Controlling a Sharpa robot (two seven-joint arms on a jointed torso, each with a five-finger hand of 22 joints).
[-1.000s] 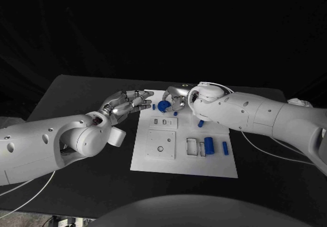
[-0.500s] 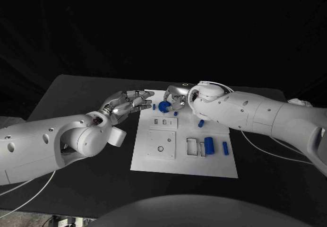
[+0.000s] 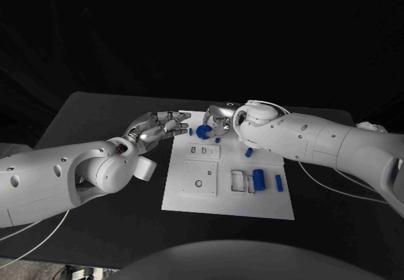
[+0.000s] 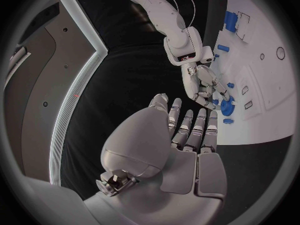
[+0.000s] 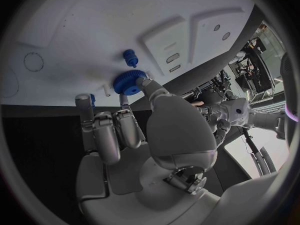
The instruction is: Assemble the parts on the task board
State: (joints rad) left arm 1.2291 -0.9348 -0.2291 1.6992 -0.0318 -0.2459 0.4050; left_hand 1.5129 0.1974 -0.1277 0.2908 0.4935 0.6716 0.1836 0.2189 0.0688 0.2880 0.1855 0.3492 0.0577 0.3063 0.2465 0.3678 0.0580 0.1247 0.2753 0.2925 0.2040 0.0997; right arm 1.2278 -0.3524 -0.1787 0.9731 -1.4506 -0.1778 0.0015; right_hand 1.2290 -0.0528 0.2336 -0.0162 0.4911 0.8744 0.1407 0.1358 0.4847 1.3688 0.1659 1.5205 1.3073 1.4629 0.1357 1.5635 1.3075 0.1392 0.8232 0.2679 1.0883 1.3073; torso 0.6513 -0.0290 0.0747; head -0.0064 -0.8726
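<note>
The board (image 3: 227, 201) lies white in the middle of the head view, on the black table (image 3: 101, 111). At its upper edge the right hand (image 3: 217, 119) pinches a round blue gear (image 3: 203, 129) between thumb and fingers, the gear low over the board. A small blue peg (image 5: 130, 57) lies just beside the gear. The left hand (image 3: 156, 129) hovers left of the board's upper corner, fingers spread and holding nothing. Toward the board's right side sit a blue block (image 3: 258, 179), a blue bar (image 3: 278, 182) beside it, and a short blue pin (image 3: 248, 152) above them.
</note>
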